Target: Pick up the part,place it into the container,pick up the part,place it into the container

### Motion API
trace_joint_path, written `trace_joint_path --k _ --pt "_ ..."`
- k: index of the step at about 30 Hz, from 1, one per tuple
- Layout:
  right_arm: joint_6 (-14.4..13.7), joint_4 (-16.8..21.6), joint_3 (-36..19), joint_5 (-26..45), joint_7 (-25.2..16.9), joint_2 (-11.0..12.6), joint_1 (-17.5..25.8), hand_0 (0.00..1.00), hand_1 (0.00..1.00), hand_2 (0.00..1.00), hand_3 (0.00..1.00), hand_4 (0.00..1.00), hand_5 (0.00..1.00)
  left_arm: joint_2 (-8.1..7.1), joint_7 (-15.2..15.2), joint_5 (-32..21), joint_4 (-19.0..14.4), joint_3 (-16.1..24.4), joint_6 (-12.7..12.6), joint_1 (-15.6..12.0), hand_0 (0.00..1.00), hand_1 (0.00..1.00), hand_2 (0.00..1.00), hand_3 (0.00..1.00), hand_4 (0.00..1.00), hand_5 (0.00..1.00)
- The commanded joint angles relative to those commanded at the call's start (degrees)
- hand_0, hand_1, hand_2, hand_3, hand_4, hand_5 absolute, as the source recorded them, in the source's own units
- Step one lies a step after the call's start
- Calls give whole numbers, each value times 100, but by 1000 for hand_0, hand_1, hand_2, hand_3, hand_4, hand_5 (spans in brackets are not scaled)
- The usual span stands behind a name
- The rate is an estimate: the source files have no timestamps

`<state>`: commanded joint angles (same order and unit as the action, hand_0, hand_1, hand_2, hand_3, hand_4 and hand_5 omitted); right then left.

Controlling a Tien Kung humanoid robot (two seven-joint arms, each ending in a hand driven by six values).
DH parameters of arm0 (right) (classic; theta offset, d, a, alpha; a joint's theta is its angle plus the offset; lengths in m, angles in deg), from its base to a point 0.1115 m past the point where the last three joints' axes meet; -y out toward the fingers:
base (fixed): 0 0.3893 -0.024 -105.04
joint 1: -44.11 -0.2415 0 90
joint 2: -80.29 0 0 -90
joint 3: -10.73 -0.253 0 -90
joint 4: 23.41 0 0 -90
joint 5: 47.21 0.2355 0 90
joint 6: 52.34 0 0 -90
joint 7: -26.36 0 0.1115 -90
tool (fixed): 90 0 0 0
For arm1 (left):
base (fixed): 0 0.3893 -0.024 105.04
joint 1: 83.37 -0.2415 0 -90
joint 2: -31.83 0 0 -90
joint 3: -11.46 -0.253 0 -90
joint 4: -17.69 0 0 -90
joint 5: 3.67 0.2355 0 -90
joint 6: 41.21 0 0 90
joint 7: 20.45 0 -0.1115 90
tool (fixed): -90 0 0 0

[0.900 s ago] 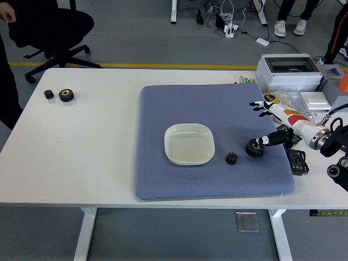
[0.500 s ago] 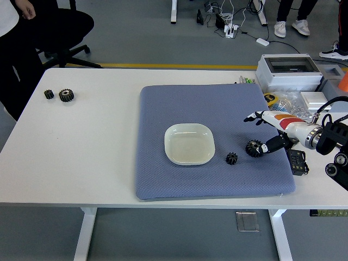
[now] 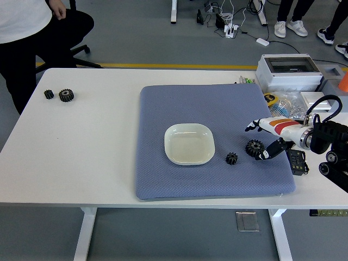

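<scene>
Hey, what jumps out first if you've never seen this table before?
The big blue-grey mat fills the middle of the white table, with an empty pale dish at its centre. To its right, the robot's right hand reaches a black gear, a smaller gear beside it.

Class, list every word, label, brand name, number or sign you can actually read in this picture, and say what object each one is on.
No text here can be read.
Yellow item beside the grey box: any print is too small and blurred.
Right hand: orange and red bands only, no letters visible.
Gears, dish, blue mat: no markings visible.
</scene>
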<state>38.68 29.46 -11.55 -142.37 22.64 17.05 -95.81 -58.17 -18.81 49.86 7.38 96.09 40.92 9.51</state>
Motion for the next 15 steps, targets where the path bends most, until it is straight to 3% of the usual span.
trace_joint_path --k 7,8,13,15 --pt "-42 -259 146 37 -19 -144 -37 772 739 779 784 998 238 0 -20 -5 0 -27 -10 8 802 834 836 597 716 647" --pt "-63 -273 151 36 -32 -149 -37 734 699 738 649 937 223 0 -25 -2 0 -34 -9 10 800 833 835 598 713 645" --pt "-81 -336 214 15 -43 -174 -52 734 699 738 649 937 223 0 -34 -1 0 -54 -7 13 800 833 835 598 713 645" --pt "-81 -390 229 50 -37 -203 -49 676 675 712 625 903 218 0 -40 7 0 -54 -7 9 797 831 834 598 711 644"
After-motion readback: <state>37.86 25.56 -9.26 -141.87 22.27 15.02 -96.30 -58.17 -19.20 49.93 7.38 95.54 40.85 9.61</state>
